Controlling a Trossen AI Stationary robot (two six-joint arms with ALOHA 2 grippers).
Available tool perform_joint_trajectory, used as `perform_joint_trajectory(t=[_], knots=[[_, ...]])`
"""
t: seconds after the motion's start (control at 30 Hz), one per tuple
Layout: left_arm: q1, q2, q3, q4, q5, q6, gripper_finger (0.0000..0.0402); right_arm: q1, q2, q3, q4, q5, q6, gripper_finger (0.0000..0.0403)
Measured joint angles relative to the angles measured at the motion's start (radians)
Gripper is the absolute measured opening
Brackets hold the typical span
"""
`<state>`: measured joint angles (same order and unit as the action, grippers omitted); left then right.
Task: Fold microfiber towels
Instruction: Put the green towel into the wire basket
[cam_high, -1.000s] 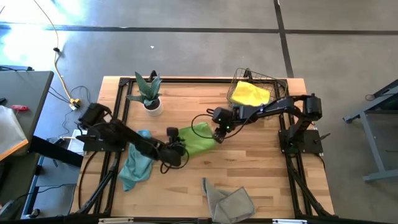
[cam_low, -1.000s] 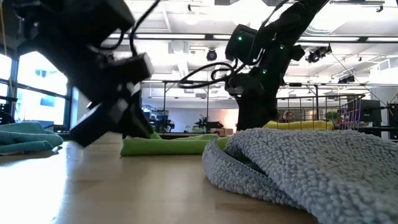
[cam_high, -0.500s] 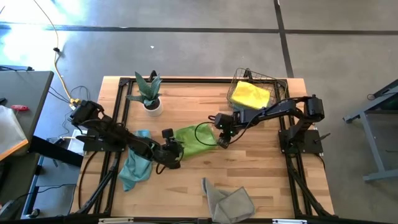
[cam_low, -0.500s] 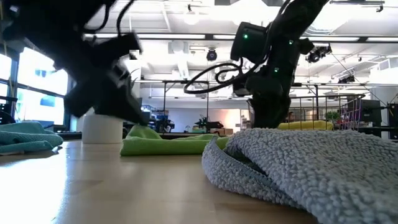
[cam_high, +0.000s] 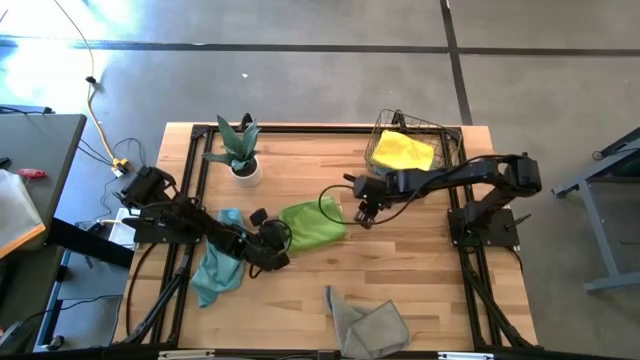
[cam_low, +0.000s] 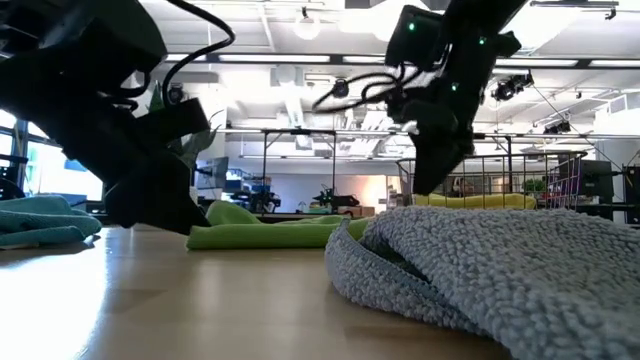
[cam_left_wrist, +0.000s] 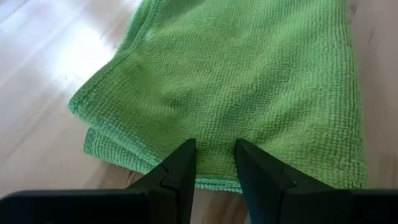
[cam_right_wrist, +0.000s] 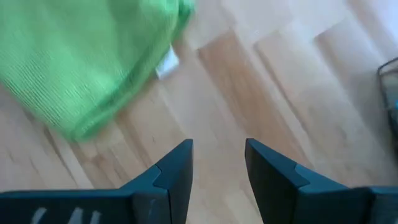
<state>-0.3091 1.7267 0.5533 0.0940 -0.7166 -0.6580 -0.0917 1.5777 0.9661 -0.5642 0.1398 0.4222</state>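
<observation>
A lime green towel (cam_high: 313, 226) lies folded flat on the table's middle; it also shows in the left wrist view (cam_left_wrist: 249, 81) and the low view (cam_low: 270, 235). My left gripper (cam_high: 272, 240) is open by a narrow gap at the towel's left end (cam_left_wrist: 214, 155), with no cloth between its fingers. My right gripper (cam_high: 365, 213) is open and empty over bare wood just right of the towel (cam_right_wrist: 219, 155), raised off the table (cam_low: 428, 180). A teal towel (cam_high: 218, 262) lies crumpled at the left. A grey towel (cam_high: 366, 322) lies at the near edge. A yellow towel (cam_high: 403, 150) lies in the wire basket.
The black wire basket (cam_high: 440, 135) stands at the far right. A potted plant (cam_high: 238, 150) stands at the far left. The grey towel fills the low view's front right (cam_low: 500, 270). A white tag (cam_right_wrist: 166, 64) sticks out of the green towel's right edge. Bare wood lies right of the towel.
My right gripper has left the green towel's right edge, rising and going toward the table's right edge. My left gripper has come down lower at the towel's left end. The green towel lies flat and folded.
</observation>
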Motion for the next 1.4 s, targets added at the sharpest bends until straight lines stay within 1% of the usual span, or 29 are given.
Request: perform_joint_trajectory(t=[0.17,0.3,0.5,0.6,0.67,0.77,0.93,1.03,1.1,1.2,1.33,1.4], knots=[[-0.044,-0.002,0.012,-0.009,-0.033,0.005,0.0103,0.0,-0.01,0.0,0.138,0.012,0.052,0.0138],[-0.069,-0.038,0.052,-0.023,0.012,0.081,0.0103,0.003,-0.009,0.0,0.234,0.001,0.068,0.0138],[-0.087,-0.094,0.124,-0.026,0.014,0.197,0.0103,0.003,-0.008,0.0,0.241,-0.002,0.067,0.0138],[-0.085,-0.095,0.138,-0.018,-0.033,0.232,0.0103,0.0,-0.007,0.0,0.24,-0.011,0.071,0.0138],[-0.067,-0.081,0.14,-0.016,-0.058,0.208,0.0103,-0.002,-0.007,0.0,0.241,-0.012,0.07,0.0138],[-0.038,-0.04,0.139,-0.026,-0.064,0.098,0.0103,-0.013,-0.007,0.0,0.245,-0.059,0.068,0.015],[-0.013,0.023,0.139,-0.02,-0.043,0.061,0.0103,-0.019,-0.007,0.0,0.262,-0.089,0.052,0.0208],[0.003,0.054,0.139,-0.024,-0.029,0.033,0.0103,-0.021,0.006,0.0,0.273,-0.093,0.143,0.0243],[0.009,0.071,0.139,-0.025,-0.014,0.015,0.0103,-0.021,0.033,0.0,0.271,-0.11,0.215,0.0255],[0.011,0.092,0.141,-0.016,-0.015,0.006,0.0103,-0.006,0.098,0.001,0.324,-0.11,0.252,0.0258],[0.007,0.105,0.142,-0.013,-0.023,0.003,0.0103,-0.009,0.168,0.0,0.394,-0.179,0.289,0.0255],[0.007,0.105,0.142,-0.013,-0.024,0.006,0.0103,-0.022,0.184,0.001,0.409,-0.175,0.293,0.0252]])
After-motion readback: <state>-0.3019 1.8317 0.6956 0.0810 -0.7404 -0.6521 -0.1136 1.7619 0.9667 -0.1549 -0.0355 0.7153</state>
